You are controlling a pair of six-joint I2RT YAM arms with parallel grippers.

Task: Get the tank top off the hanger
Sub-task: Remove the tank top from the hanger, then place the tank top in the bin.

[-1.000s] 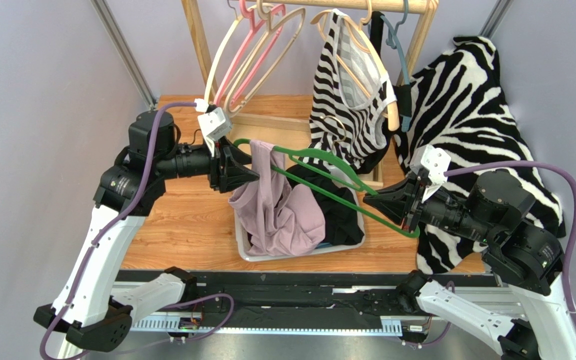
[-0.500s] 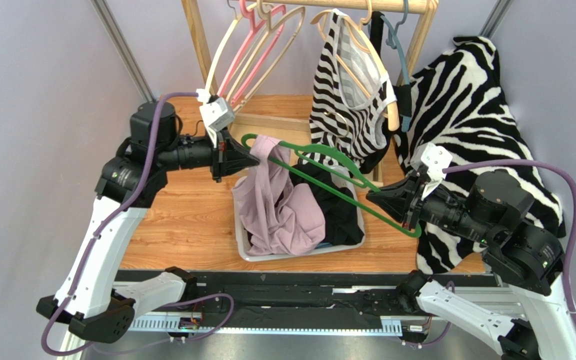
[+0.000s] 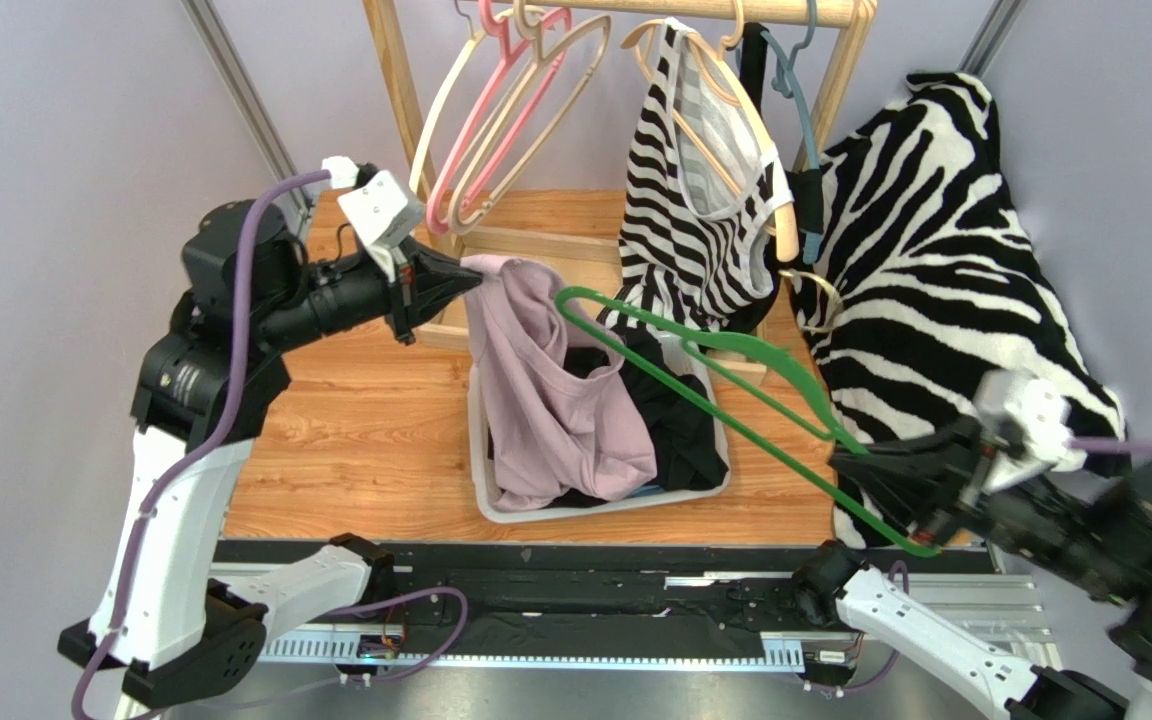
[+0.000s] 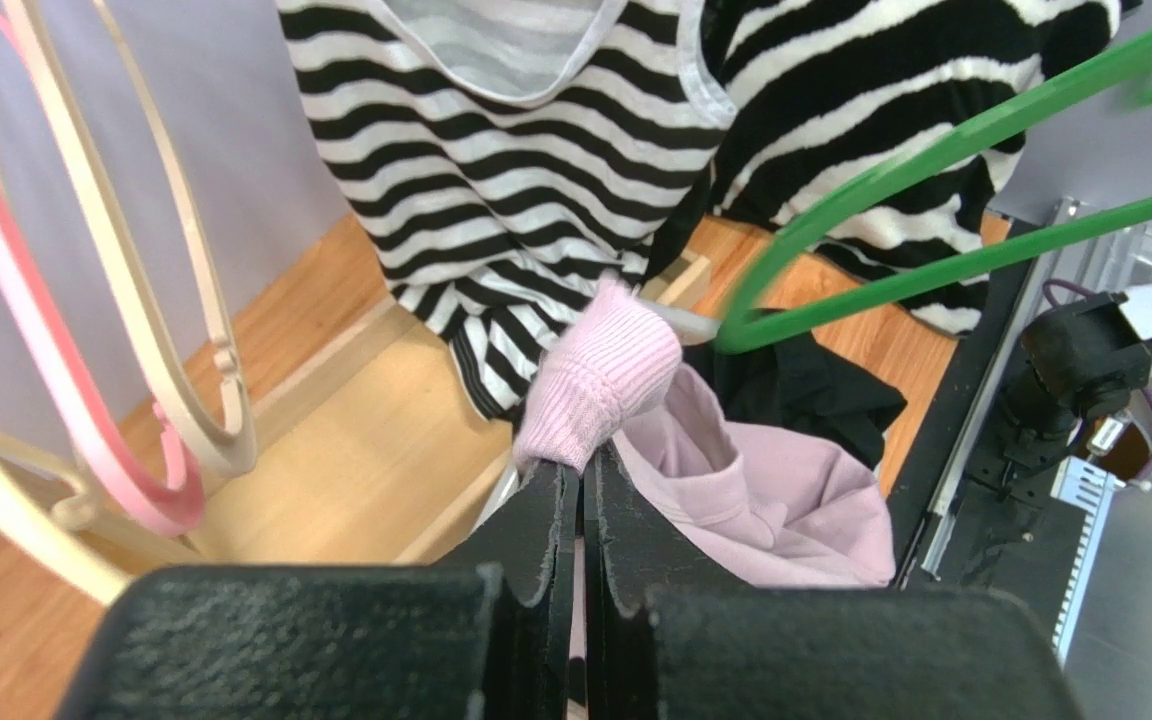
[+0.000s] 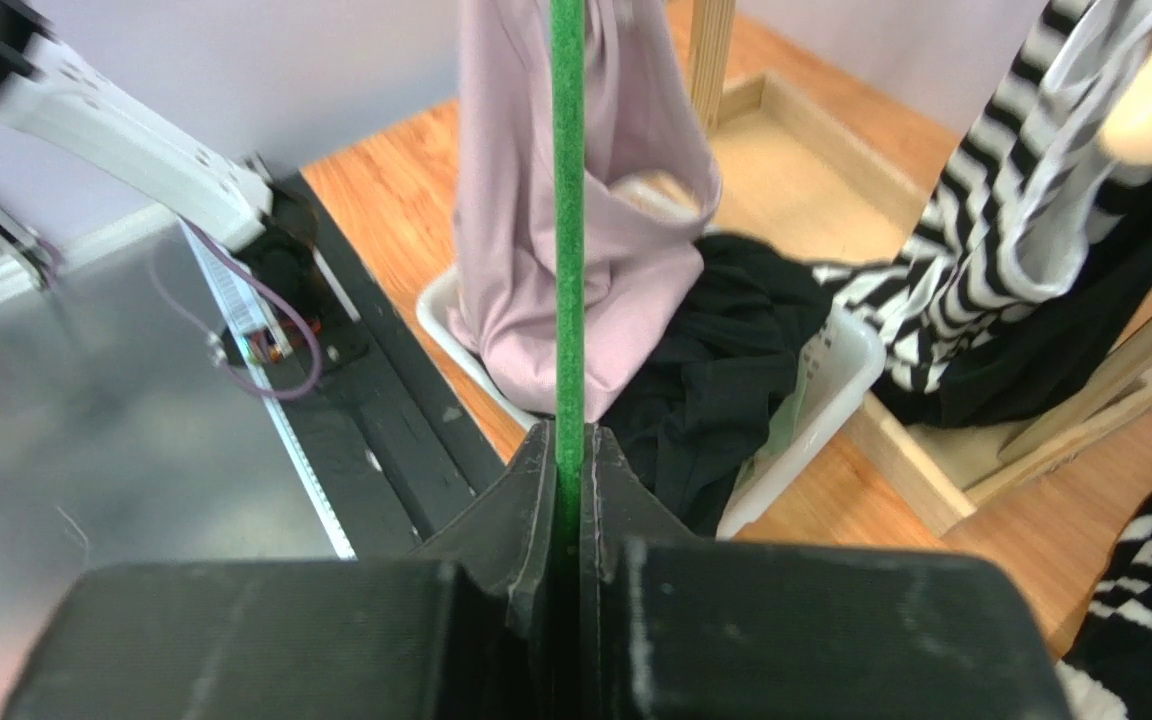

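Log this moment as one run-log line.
left hand: shut on strap of tank top | right hand: shut on green hanger | tank top: lower part in bin, looks free of hanger

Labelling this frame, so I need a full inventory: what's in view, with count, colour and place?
table: 1, wood, under everything
rack: 1, wood, back of table
bin: 1, white, mid table
tank top: 1, pale pink, hangs from the left pincer into the bin
hanger: 1, green, in the right pincer, reaching over the bin
black garment: 1, black, in the bin
striped top: 1, black and white, hung on the rack
zebra-print cloth: 1, black and white, draped at right
empty hangers: several, pink and cream, left end of the rack
left pincer: 1, black, shut on the tank top's strap
right pincer: 1, black, shut on the hanger
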